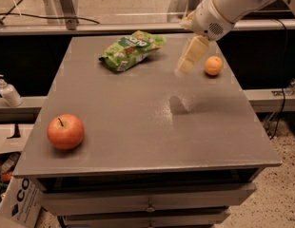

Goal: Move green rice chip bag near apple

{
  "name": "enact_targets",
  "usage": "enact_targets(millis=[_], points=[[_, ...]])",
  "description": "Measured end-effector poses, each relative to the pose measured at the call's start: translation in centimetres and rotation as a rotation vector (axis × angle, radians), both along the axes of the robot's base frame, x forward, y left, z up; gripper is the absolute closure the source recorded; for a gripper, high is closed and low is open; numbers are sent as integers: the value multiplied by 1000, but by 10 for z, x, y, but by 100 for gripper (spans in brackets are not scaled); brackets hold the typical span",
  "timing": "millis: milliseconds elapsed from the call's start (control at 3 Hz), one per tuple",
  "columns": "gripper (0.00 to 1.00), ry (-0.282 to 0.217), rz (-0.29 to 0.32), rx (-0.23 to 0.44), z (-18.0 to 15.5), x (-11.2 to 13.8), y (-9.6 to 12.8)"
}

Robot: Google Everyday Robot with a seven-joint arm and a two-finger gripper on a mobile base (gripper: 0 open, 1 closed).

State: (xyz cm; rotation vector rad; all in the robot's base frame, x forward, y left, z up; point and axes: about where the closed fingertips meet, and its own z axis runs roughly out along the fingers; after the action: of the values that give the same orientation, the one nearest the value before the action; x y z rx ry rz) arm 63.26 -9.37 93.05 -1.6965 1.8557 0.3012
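Observation:
The green rice chip bag (131, 50) lies on the far middle of the grey table (138, 141), crinkly with white lettering. The red-orange apple (65, 131) stands near the front left corner, far from the bag. My gripper (185, 65) hangs above the table at the far right, to the right of the bag and just left of a small orange fruit (213, 65). It holds nothing that I can see and casts a shadow on the table below it.
A white pump bottle (8, 91) stands on a low ledge left of the table. A cardboard box (19, 203) sits on the floor at the front left. Drawers run under the table top. A rail runs behind the table.

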Motion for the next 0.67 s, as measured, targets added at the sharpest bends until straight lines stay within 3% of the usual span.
enact_targets(millis=[333,667], points=[[0,-32,-32,118,-9,24,10],[0,-108,-63,211,-8,71,27]])
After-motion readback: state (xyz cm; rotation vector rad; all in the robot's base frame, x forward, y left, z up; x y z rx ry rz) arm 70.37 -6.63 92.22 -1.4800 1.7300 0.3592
